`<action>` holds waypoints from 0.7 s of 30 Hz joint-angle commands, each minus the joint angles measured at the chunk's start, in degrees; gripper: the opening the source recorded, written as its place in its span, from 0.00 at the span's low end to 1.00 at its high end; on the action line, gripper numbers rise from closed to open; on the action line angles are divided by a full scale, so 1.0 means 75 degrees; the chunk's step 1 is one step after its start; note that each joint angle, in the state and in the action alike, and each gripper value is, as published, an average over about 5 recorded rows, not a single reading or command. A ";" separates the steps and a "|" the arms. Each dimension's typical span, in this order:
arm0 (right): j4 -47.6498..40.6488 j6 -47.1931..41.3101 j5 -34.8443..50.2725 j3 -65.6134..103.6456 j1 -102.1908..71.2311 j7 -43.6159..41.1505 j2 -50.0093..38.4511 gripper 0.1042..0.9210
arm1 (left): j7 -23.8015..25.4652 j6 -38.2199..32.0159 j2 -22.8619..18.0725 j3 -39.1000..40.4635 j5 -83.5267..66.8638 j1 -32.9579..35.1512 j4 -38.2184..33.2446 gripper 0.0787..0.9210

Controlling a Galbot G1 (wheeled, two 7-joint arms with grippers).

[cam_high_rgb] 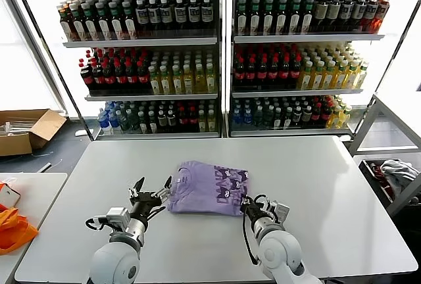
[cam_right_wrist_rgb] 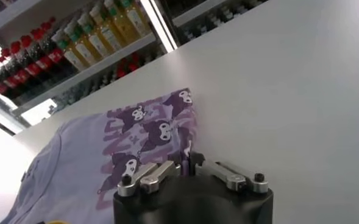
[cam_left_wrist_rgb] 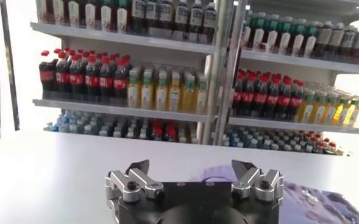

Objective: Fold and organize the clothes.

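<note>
Nearest, two robot grippers at the front edge of a white rectangular table (cam_high_rgb: 316, 185).

Item 1: right gripper (cam_high_rgb: 245, 204), black and silver. Jaws drawn nearly together at the near right corner of the shirt; in the right wrist view the fingertips (cam_right_wrist_rgb: 185, 163) meet over the hem, apparently pinching a fold of cloth.

Item 2: left gripper (cam_high_rgb: 152, 190), same build. Jaws spread wide, holding nothing, poised just beside the shirt's near left edge; contact cannot be told.

Item 3: light purple soft cotton short-sleeved T-shirt with a dark purple cartoon print (cam_high_rgb: 209, 187). Lies folded into a compact rectangle at the table's middle front, between the grippers. Judged light, limp and prone to sagging or unfolding when lifted; best taken at corners or along a folded edge, both sides together, so the layers stay stacked.

Item 4: orange cloth (cam_high_rgb: 13, 228) on a side table at far left.

Item 5: grey-white heap of clothes (cam_high_rgb: 396, 172) in a bin at right.

Item 6: tall shelves of bottled drinks (cam_high_rgb: 217, 54), farthest back.
</note>
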 commanded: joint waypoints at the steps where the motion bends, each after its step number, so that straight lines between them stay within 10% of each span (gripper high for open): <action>1: 0.0059 -0.0432 -0.0106 -0.0129 0.0295 -0.0317 -0.0861 0.05 | -0.0009 0.0016 -0.0013 -0.0263 0.0090 0.0308 -0.0158 0.88; 21: -0.0624 -0.0533 -0.1417 -0.0189 0.1034 -0.1346 -0.2531 0.02 | 0.0026 -0.0008 -0.0283 -0.0429 0.0204 0.0572 -0.0360 0.88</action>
